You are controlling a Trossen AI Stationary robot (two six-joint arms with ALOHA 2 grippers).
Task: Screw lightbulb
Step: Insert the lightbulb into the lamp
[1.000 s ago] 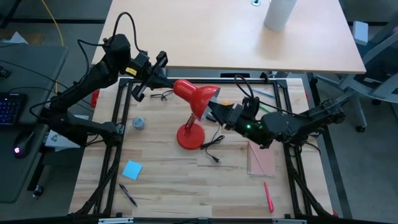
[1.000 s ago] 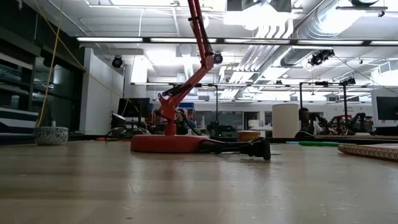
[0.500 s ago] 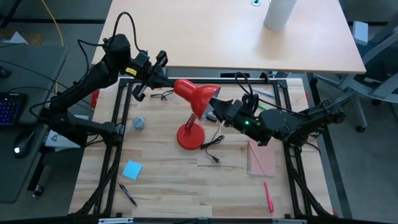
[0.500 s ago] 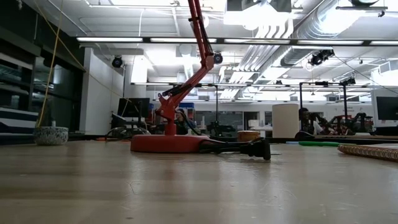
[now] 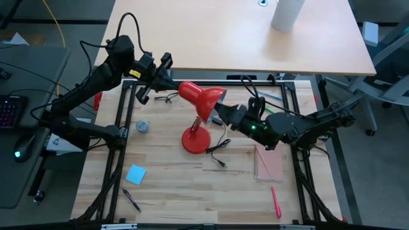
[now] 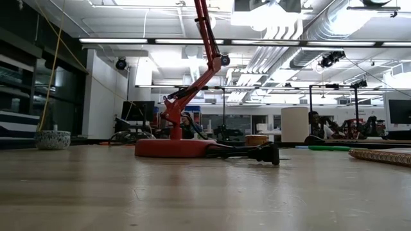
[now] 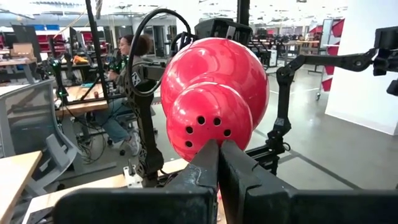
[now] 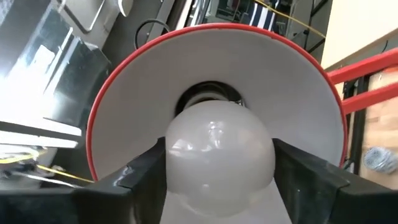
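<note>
My right claw (image 8: 217,171), clamped on the lightbulb (image 8: 219,149), must stay coaxial with the shade's (image 8: 298,106) socket while turning.

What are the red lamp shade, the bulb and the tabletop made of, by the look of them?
The lamp shade: probably painted metal, since its glossy red outside mirrors the room and has punched vent holes; inside it is matte white. The bulb: frosted white glass or plastic, smooth with a soft highlight; which one I cannot tell. The tabletop: pale wood planks with visible grain and seams.
</note>
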